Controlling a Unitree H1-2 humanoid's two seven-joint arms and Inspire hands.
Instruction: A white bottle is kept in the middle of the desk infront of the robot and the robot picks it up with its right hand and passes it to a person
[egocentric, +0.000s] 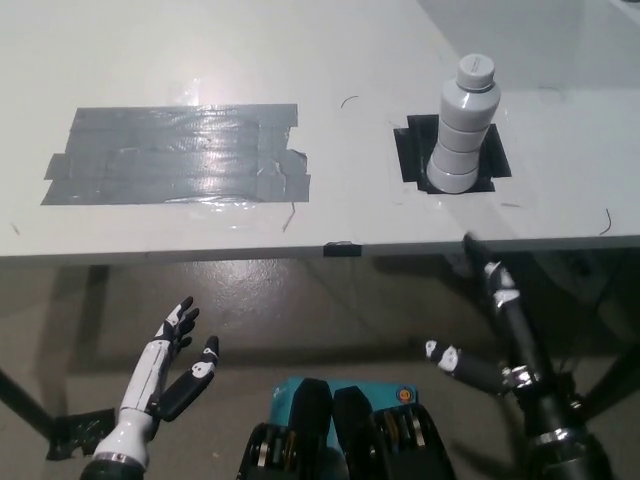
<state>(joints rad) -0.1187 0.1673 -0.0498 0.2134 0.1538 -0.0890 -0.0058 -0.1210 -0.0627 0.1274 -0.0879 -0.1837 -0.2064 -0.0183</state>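
Right hand above surface level, fingers spread, holding nothing. White bottle upright on black tape patch, ahead of right hand, well apart. Left hand resting low, fingers apart, empty.

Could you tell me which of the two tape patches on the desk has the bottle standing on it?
The black patch on the right holds the bottle; the larger grey patch on the left is bare.

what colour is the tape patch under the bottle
Black. The tape patch under the white bottle shows best in the head view.
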